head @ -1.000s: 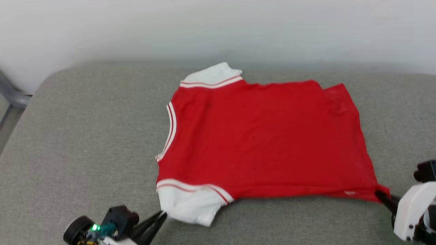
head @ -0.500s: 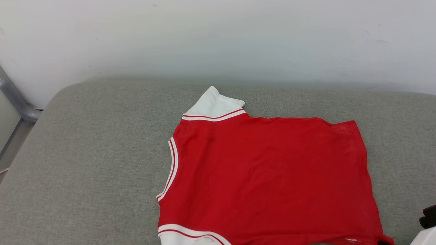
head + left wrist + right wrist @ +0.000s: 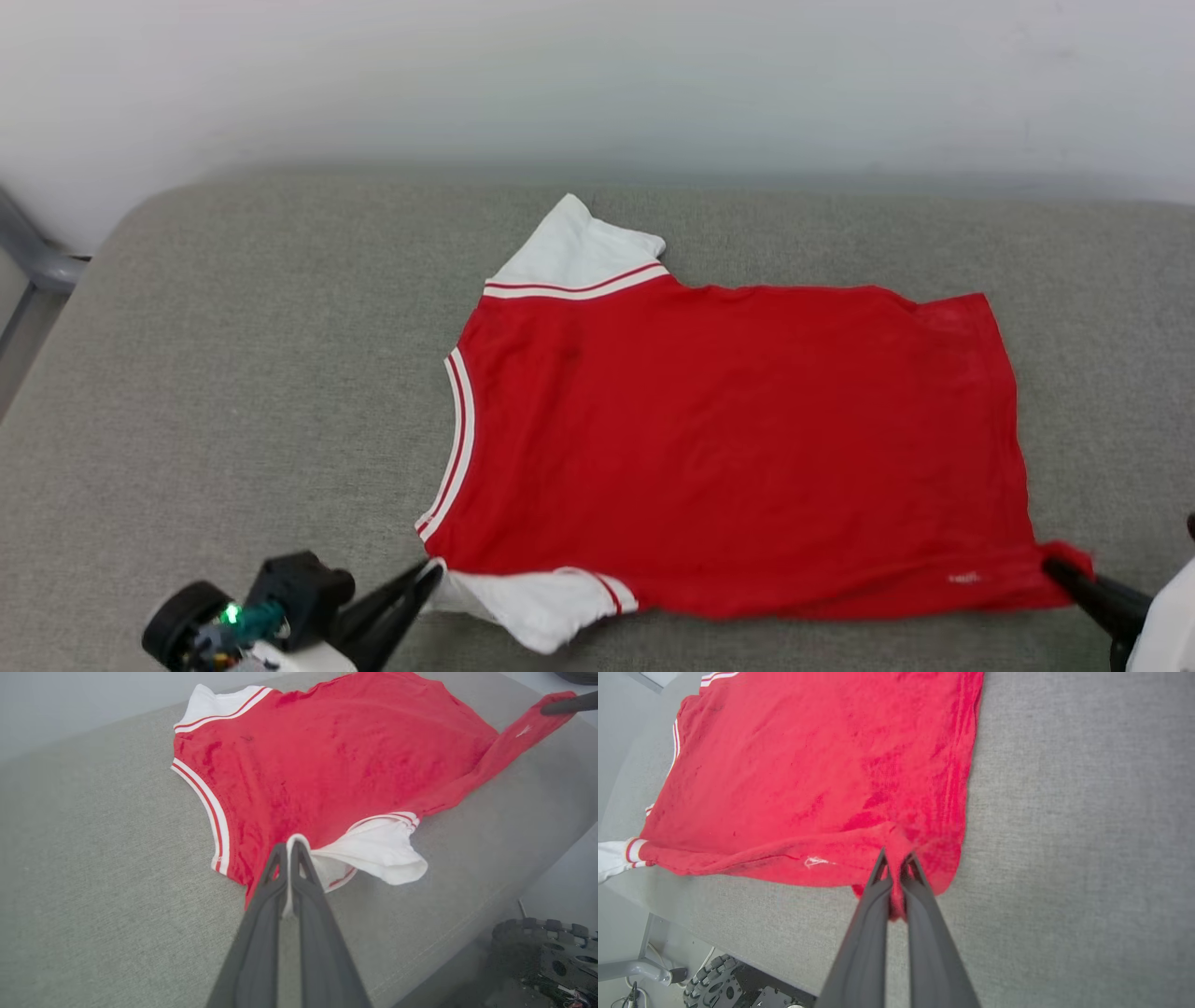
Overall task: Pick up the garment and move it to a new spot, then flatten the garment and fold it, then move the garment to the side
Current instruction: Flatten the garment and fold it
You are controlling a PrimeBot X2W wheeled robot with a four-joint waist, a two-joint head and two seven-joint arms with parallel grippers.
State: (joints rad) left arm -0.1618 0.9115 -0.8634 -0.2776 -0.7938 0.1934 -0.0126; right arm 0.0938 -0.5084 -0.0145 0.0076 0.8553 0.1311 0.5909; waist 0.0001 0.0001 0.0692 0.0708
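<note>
The garment (image 3: 728,439) lies crosswise, neckline to robot's left, hem right; left gripper (image 3: 425,574) clamped tight on its near white sleeve, right gripper (image 3: 1060,567) on its near hem corner

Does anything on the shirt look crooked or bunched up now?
Yes. The shirt lies mostly flat, but its near white sleeve is crumpled, not spread out, pinched by the left gripper. The near hem corner is stretched into a point in the right gripper.
</note>
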